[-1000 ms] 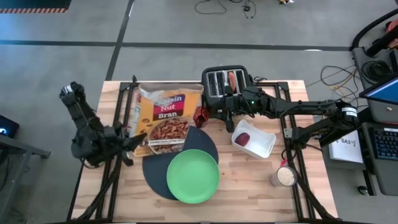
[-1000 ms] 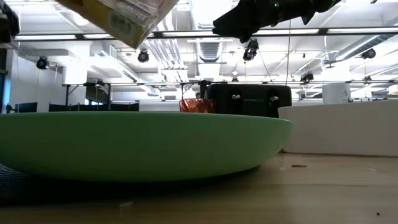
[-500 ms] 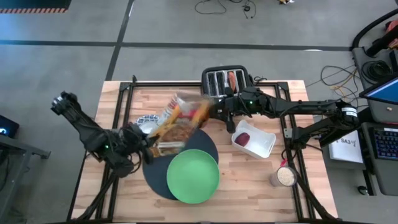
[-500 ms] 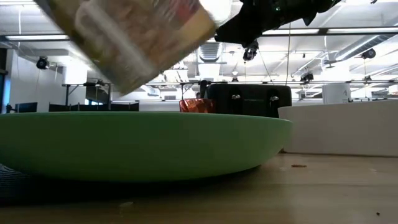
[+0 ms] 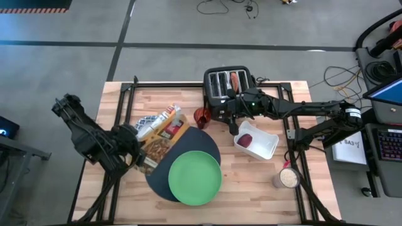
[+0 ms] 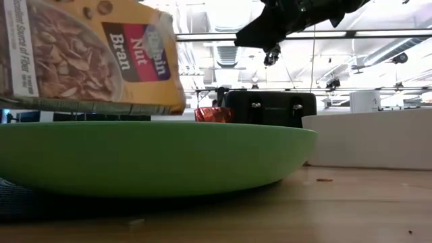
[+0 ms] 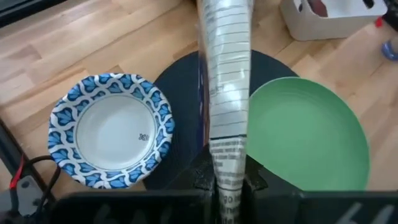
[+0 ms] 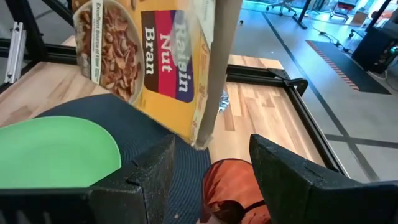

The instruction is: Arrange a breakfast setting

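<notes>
Plate (image 5: 195, 178) sits on mat (image 5: 164, 174) (bowl (image 7: 112, 138) still off it); left claw (image 7: 227, 186) grips cereal box (image 5: 158, 133), right claw (image 8: 208, 163) gapes empty.

The plate (image 5: 195, 178) is set on the mat (image 5: 157, 177), toward its near right edge. A cereal box (image 5: 158, 134) is held tilted above the mat's left side, over the bowl (image 7: 112, 138), which lies just beside the mat on the left. The toaster (image 5: 228, 84) is placed behind the mat at the table's far edge. The tray (image 5: 256, 140) is found right of the mat, with a food lump (image 5: 246, 140) in it. A cup (image 5: 287, 178) stands nearer, right of the tray
</notes>
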You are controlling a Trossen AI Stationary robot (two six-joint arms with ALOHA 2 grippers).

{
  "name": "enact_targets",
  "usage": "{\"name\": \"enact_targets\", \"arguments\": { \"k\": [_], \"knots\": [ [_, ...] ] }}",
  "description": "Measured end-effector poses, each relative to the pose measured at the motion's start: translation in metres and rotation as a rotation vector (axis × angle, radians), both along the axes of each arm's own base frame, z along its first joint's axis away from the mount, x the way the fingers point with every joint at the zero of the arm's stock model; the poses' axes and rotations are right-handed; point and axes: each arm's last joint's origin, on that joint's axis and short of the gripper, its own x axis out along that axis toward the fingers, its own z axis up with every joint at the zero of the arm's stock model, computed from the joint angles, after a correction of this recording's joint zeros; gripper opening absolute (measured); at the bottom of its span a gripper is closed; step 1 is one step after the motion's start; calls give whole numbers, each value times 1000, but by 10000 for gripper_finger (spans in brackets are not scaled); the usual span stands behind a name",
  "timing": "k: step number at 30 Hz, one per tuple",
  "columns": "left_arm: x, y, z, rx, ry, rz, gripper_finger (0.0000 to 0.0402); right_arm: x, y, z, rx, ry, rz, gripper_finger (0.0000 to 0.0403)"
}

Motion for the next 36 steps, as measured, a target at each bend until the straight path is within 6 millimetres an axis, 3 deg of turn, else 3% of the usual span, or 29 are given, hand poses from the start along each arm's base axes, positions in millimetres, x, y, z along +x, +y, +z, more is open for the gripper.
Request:
{"name": "enact_targets", "arguments": {
  "k": [10,20,32,36],
  "knots": [
    [-10,3,-7,30,12,-46,0,0,0,0,15,3,-4,199],
    [-11,-12,-13,241,-107,-126,0,2,0,-1,92,-6,-21,199],
    [1,-18,-12,616,-329,-128,0,38,-6,-23,140,-120,47,199],
    [1,-17,-9,757,-457,-101,0,51,-9,-27,228,-186,30,199]
  ]
}}
